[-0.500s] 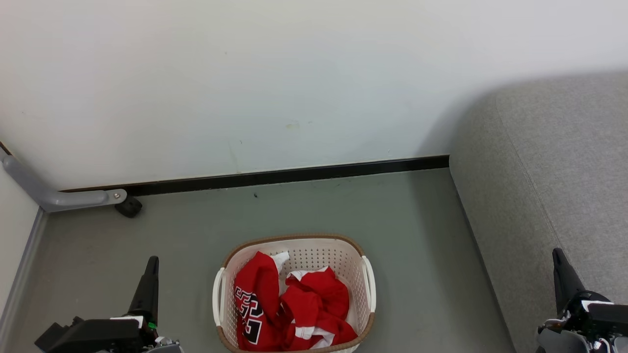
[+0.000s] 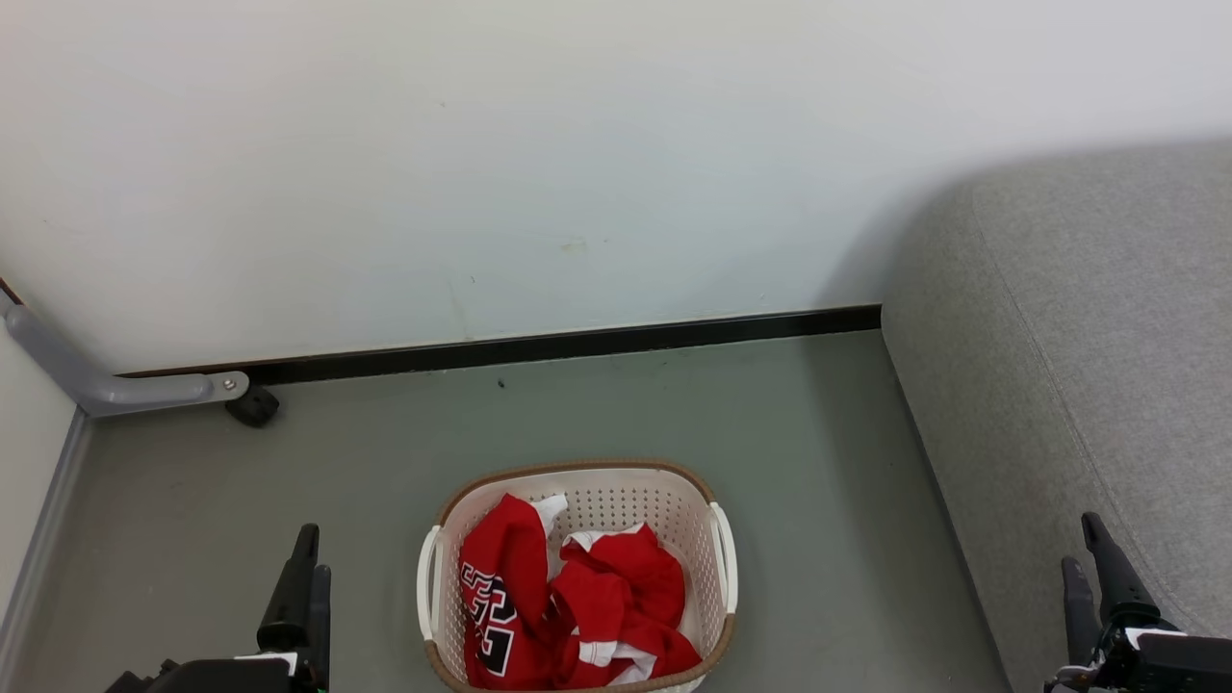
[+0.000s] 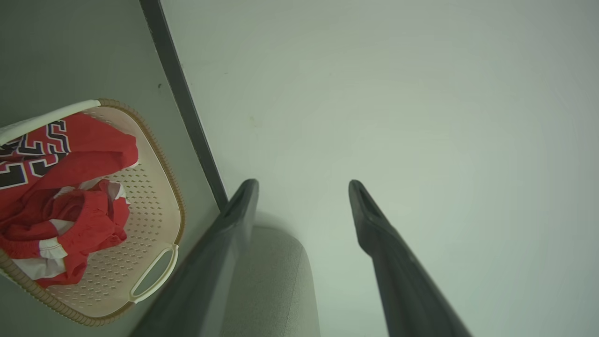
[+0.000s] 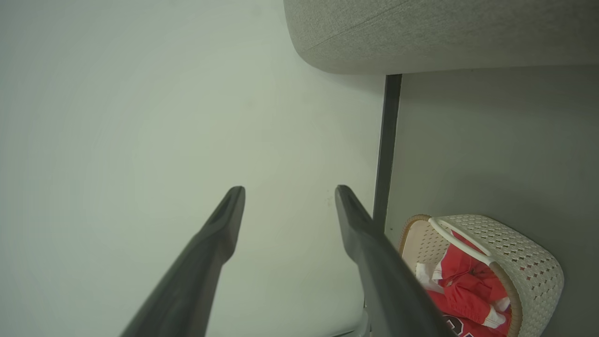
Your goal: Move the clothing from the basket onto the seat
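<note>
Looking down from my head, I see the clothing (image 2: 577, 602) heaped in the basket (image 2: 616, 502) on the floor (image 2: 770, 433), between my left gripper (image 2: 314, 551) and my right gripper (image 2: 1080, 541) and touching neither. The seat (image 2: 1088, 337) stands at the right. Along my left wrist, both fingers spread wide and empty, the basket off to their left. Along my right wrist, the fingers likewise gape on nothing, with the basket low at their right.

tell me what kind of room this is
Probably a living-room corner, perhaps staged: a grey upholstered seat stands against a plain white wall, and a laundry basket of red clothing sits on the grey floor.
</note>
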Tool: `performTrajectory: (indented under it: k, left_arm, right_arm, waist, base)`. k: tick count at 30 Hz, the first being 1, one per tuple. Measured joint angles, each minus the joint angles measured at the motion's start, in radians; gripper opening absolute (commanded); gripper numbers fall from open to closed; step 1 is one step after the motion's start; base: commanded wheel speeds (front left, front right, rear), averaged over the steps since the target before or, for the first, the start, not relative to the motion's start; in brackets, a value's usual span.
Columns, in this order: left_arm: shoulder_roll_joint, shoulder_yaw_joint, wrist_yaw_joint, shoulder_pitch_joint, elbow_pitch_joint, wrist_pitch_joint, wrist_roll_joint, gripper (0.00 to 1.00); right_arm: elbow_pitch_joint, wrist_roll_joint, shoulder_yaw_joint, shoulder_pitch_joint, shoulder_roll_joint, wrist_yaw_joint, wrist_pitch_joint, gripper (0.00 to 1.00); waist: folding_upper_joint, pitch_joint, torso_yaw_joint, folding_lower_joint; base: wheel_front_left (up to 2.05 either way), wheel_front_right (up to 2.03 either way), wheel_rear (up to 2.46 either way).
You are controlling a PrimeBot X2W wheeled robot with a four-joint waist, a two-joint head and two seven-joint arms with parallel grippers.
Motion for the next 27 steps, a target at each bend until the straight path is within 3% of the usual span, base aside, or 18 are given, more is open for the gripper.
performTrajectory:
  k: [18,27]
  left_arm:
    - [0.001,-0.038,0.000,-0.003,-0.038,-0.069,-0.001,1.00]
    - [0.003,-0.059,0.000,-0.007,-0.061,-0.104,0.023,1.00]
  right_arm:
    - [-0.059,-0.005,0.028,-0.002,-0.002,0.000,-0.058,1.00]
    - [-0.088,-0.068,0.058,-0.003,-0.019,0.000,-0.094,1.00]
  waist:
    - [0.0000,-0.002,-0.001,0.0000]
    - [0.0000,-0.003,0.000,0.0000]
  base:
    - [0.00,0.00,0.00]
    - [0.00,0.00,0.00]
